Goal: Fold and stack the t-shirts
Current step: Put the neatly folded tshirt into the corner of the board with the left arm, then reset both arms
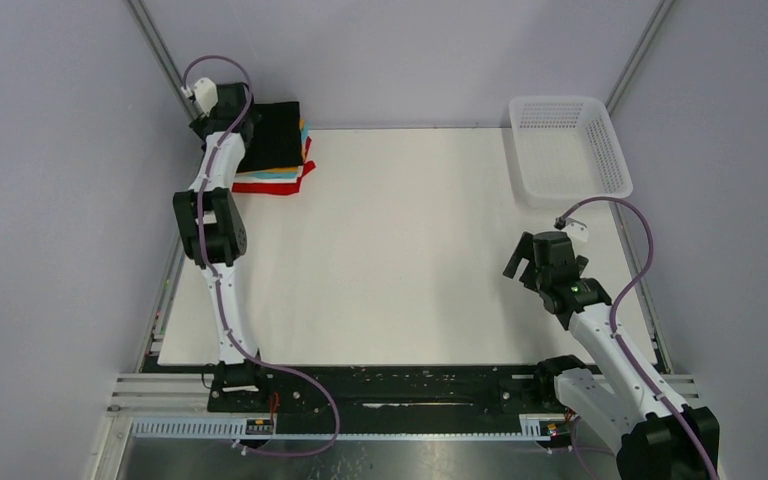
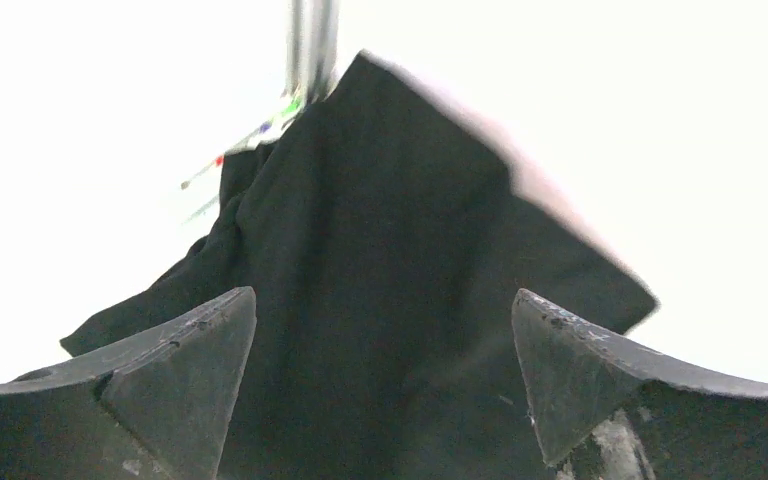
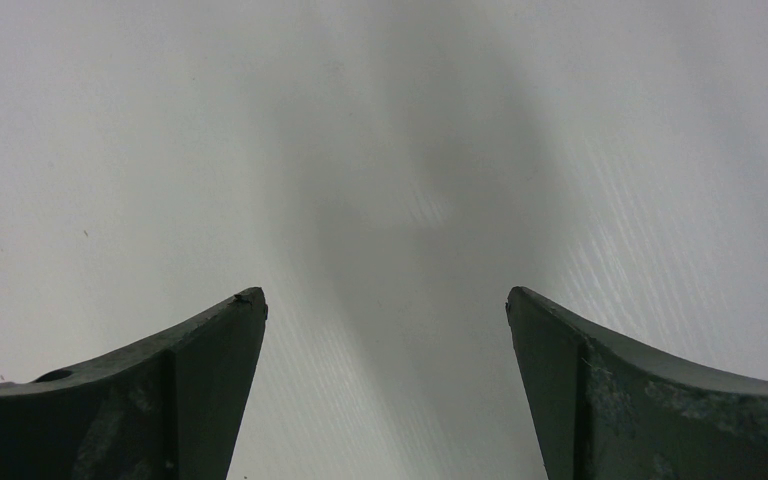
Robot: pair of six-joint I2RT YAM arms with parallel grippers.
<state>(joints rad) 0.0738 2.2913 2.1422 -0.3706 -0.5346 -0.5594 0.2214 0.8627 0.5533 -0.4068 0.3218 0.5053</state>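
The left gripper (image 2: pixel 385 300) hangs wide open just above the black t-shirt (image 2: pixel 400 230), which tops the coloured stack (image 1: pixel 295 172). Placing looks done, so next it should lift straight clear. The right gripper (image 3: pixel 385 300), also wide, holds nothing over the table (image 3: pixel 380 150).

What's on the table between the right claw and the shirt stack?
Nothing; the top view shows only bare white table between the right claw and the shirt stack.
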